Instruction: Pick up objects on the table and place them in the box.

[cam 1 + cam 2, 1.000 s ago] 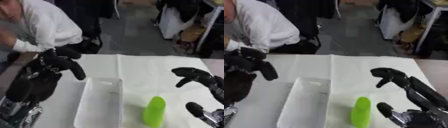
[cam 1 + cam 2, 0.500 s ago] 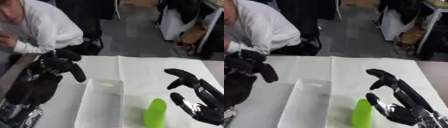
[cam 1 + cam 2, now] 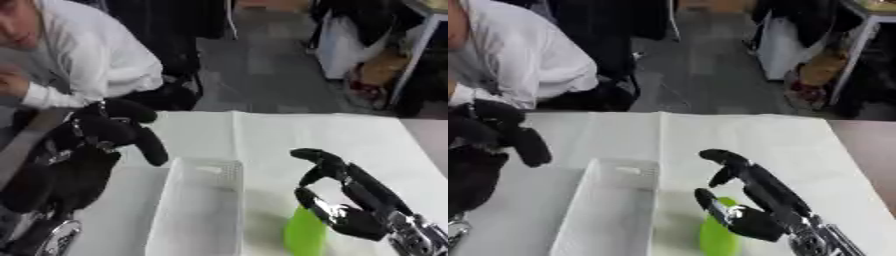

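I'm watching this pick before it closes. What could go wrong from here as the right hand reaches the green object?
The right hand is open right at the upright green object, thumb side nearest it; a sideways touch could tip it over. The object stands close to the white box's right wall, so it might be knocked against the wall rather than grasped. The left hand hangs at the box's far left corner and may crowd the drop.
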`<control>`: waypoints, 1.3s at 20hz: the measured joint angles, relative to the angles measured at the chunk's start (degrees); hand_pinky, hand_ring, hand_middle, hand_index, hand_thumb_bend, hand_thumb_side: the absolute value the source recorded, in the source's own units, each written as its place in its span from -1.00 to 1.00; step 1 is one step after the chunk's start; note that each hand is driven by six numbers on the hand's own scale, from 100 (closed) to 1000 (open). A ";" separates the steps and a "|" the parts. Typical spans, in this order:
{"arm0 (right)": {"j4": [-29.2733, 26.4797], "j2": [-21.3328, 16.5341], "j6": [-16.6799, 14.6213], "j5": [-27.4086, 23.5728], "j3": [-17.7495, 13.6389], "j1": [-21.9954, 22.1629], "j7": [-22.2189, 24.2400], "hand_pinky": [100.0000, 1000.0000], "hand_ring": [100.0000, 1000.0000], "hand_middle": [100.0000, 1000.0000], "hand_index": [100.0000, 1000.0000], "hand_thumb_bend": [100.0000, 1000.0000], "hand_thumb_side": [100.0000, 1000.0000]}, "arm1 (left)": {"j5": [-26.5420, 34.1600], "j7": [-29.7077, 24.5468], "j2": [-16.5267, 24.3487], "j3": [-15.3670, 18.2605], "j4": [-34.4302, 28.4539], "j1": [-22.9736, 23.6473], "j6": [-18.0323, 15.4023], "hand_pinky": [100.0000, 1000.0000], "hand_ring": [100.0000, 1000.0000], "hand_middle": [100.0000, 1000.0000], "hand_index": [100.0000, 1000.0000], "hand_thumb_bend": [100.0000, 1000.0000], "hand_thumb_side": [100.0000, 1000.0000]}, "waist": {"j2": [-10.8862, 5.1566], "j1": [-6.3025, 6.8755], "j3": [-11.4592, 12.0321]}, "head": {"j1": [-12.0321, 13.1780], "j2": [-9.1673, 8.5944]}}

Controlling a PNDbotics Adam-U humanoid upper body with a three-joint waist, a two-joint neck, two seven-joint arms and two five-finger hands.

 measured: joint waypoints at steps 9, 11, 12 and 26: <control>2.96 1.48 -1.53 2.55 0.43 -0.56 0.40 0.42 0.33 0.89 1.00 -0.02 0.70 | 0.25 -0.19 -0.01 -0.01 0.00 -0.01 0.14 -0.04 -0.07 0.49 0.52 -0.80 0.77 | 0.00 0.04 0.03 | -0.97 0.00; 3.32 1.57 -1.72 2.83 0.45 -0.79 0.60 0.43 0.33 0.90 1.00 -0.03 0.70 | 0.29 -0.20 -0.01 -0.01 0.00 -0.01 0.14 -0.04 -0.07 0.49 0.52 -0.80 0.77 | 0.00 0.04 0.02 | -0.99 0.00; 3.51 1.59 -1.80 2.88 0.46 -1.00 0.70 0.43 0.33 0.90 1.00 -0.03 0.70 | 0.34 -0.21 -0.01 -0.01 0.00 -0.01 0.13 -0.04 -0.07 0.49 0.52 -0.80 0.77 | 0.00 0.05 0.02 | -1.00 0.00; 7.12 3.07 -2.67 3.67 1.45 -1.57 3.13 0.49 0.31 0.95 1.00 -0.19 0.56 | 0.46 -0.30 -0.01 -0.01 0.00 -0.28 0.04 -0.03 -0.07 0.49 0.51 -0.80 0.77 | 0.00 0.08 0.23 | -1.37 -0.01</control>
